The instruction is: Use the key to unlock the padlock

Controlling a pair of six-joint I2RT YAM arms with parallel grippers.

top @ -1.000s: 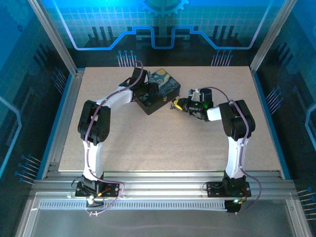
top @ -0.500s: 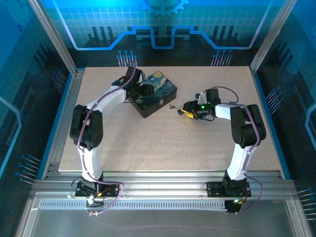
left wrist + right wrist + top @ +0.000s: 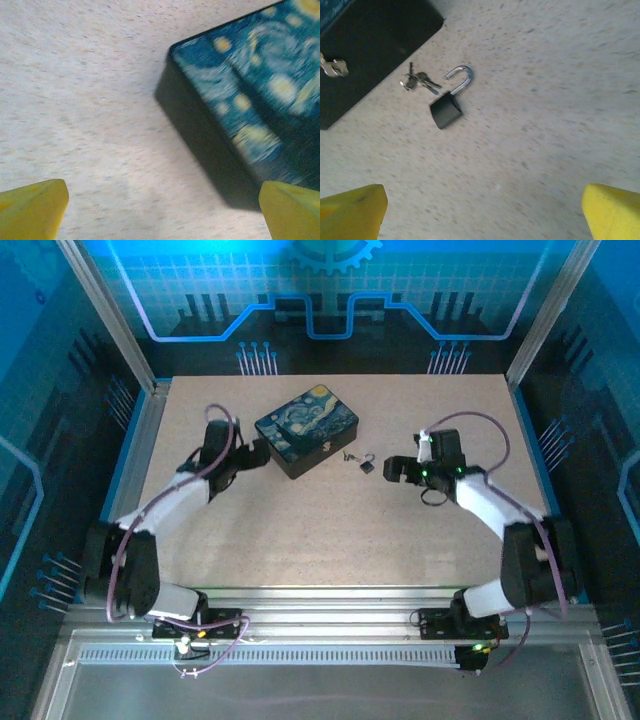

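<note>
The padlock (image 3: pixel 446 112) had a matt dark body and a polished metal shackle (image 3: pixel 461 76). The key (image 3: pixel 418 81) was shiny, silvery metal. The table (image 3: pixel 555 115) looked like matt, speckled, rough board. The painted box (image 3: pixel 250 85) had a smooth printed lid and dark matt sides.

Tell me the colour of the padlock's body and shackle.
Padlock: black body, shiny silver shackle. Clearest in the right wrist view.

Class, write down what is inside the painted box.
The painted box is shut, its inside hidden. Visible: swirl print on top, silvery clasp on the dark side.
</note>
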